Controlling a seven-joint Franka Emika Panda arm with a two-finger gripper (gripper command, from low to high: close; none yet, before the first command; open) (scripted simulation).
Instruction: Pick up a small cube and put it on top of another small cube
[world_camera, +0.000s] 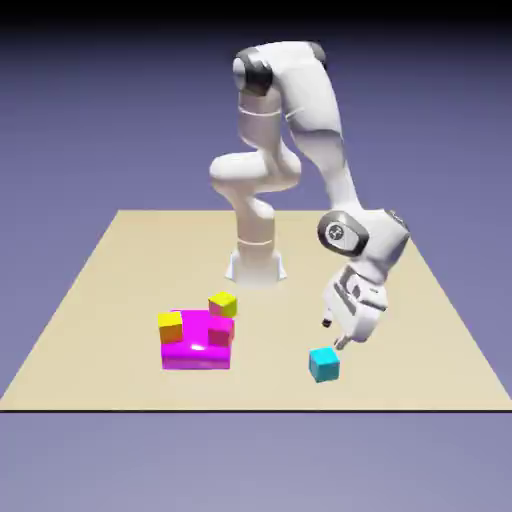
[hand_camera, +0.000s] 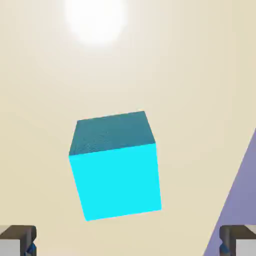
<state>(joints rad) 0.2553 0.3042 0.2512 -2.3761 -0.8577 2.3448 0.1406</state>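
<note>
Cyan cube on the table; open gripper near it.

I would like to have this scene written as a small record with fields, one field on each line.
gripper: open, nothing held
nearest cube: cyan, on the table
magenta block: wide, on the table
orange cube: at the magenta block
yellow cube: by the block's far side
stacking: cyan cube not yet lifted

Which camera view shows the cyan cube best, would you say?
The hand view: the cyan cube appears large there, two faces plainly visible. The exterior view shows it small, but whole, near the pincer.
</note>
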